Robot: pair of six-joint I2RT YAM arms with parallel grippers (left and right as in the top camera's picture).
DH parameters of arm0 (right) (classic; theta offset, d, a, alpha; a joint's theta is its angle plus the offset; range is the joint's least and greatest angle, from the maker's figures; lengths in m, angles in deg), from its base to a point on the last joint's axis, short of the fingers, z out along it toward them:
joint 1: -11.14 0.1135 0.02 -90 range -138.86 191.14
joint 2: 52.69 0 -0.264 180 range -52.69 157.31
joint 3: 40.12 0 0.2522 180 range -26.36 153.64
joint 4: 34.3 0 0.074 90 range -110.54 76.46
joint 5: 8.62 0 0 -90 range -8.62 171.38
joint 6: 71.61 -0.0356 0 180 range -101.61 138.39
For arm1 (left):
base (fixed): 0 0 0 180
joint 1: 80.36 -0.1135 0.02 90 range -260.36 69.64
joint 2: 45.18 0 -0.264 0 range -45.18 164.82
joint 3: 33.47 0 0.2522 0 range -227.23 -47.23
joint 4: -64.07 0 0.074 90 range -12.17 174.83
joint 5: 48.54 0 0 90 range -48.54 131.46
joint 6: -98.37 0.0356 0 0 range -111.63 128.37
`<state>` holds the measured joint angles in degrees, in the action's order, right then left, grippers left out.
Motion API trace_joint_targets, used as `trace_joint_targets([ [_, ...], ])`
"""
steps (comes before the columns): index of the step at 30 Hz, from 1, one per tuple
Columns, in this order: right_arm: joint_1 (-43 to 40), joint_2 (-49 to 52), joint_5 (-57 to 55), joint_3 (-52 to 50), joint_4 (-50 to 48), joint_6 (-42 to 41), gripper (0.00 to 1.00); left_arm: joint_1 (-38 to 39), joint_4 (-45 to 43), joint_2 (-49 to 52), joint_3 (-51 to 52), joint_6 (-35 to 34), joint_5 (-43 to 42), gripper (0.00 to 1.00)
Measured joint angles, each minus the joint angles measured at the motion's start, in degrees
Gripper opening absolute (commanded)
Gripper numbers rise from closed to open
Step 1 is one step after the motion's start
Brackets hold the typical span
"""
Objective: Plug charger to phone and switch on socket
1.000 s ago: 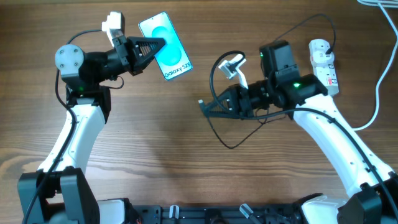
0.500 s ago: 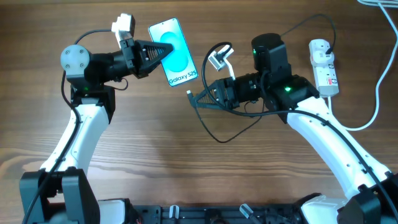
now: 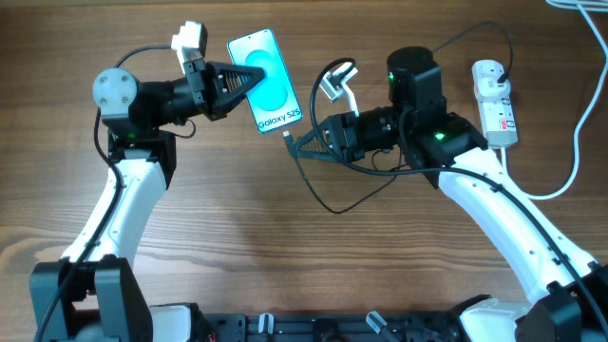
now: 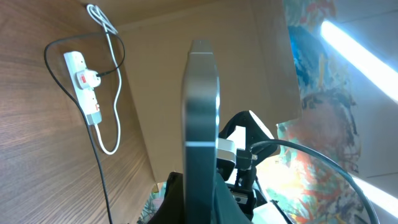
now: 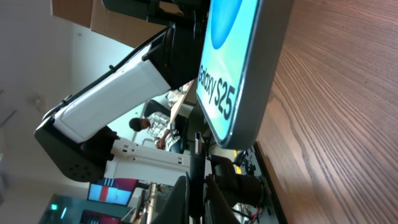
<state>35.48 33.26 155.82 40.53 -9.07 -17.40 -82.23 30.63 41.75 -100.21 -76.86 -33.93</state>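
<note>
You have two claws at work, each clenched on one thing. Your left claw (image 3: 248, 80) is closed on the one phone (image 3: 276, 96), pinching its near long edge; the phone is off the table (image 3: 228, 237) and tilted, with its teal screen facing up toward the overhead camera and the "Galaxy S25" end turned toward your right arm. In the left wrist view you see that phone edge-on, a dark grey strip rising from between the fingers. Your right claw (image 3: 294, 145) is closed to a narrow gap on the metal-tipped end of the one charger (image 3: 329, 205), whose thin black cable sags in a loop onto the wood below the arm. The plug tip sits just beside the lettered end of the phone. From the right wrist view it points at that bottom edge, but you cannot tell whether it touches or has entered the port. Farther out, well apart from both claws, the one socket (image 3: 496, 104) lies flat at the far right of the table, with a white plug block (image 3: 487, 71) at its far end. One thick white cord (image 3: 578, 142) curves along the table's right edge just beyond it.
</note>
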Motion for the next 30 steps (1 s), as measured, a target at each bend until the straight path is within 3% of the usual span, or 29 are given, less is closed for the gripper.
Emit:
trace_joint_targets([
  [10,0.0,0.0,-1.0,0.0,0.0,0.0,0.04,0.2,0.0,0.0,0.0,-3.4,0.0,0.04],
  [30,0.0,0.0,-0.3,0.0,-1.3,-1.5,0.04,1.2,-0.9,0.0,0.0,-2.3,-0.2,0.04],
])
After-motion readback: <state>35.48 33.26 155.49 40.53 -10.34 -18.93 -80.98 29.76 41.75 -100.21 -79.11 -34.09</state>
